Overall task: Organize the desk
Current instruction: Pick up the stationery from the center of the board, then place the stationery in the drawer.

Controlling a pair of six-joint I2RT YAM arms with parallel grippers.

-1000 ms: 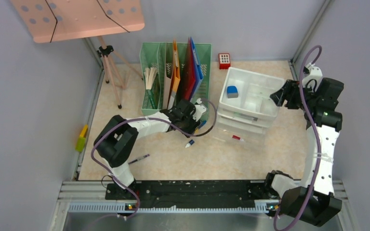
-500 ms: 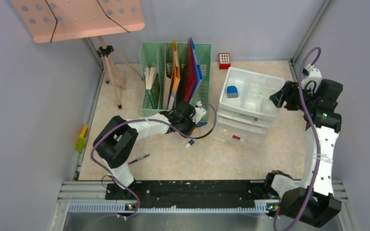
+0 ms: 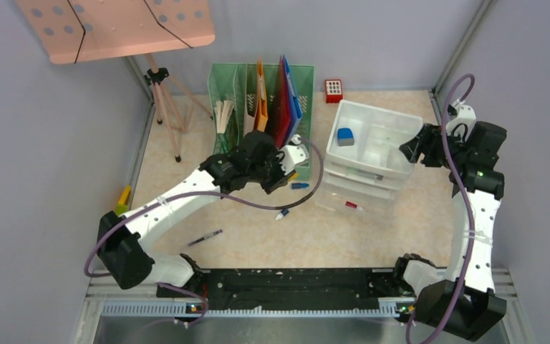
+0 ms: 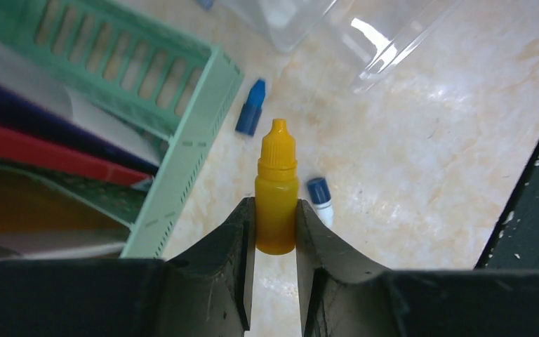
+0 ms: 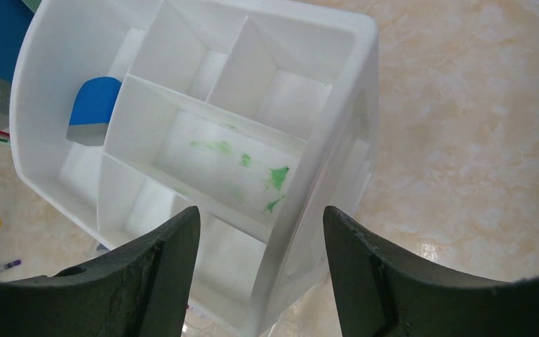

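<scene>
**Left fingers pinch a yellow bottle; right fingers stand open over the organizer**

The left fingers (image 4: 242,239) are closed on a yellow dropper bottle (image 4: 276,184), gripping its body with the cap pointing away, by the corner of the green file rack (image 4: 186,151). Beneath, the beige marbled table (image 3: 344,236) spreads between grey walls and carries a small blue bottle (image 4: 250,107) and a blue-tipped white pen (image 4: 318,198). The right fingers (image 5: 175,246) are spread wide and hold nothing, over the white organizer (image 5: 361,105), where a blue block (image 5: 92,111) sits in one compartment.
</scene>
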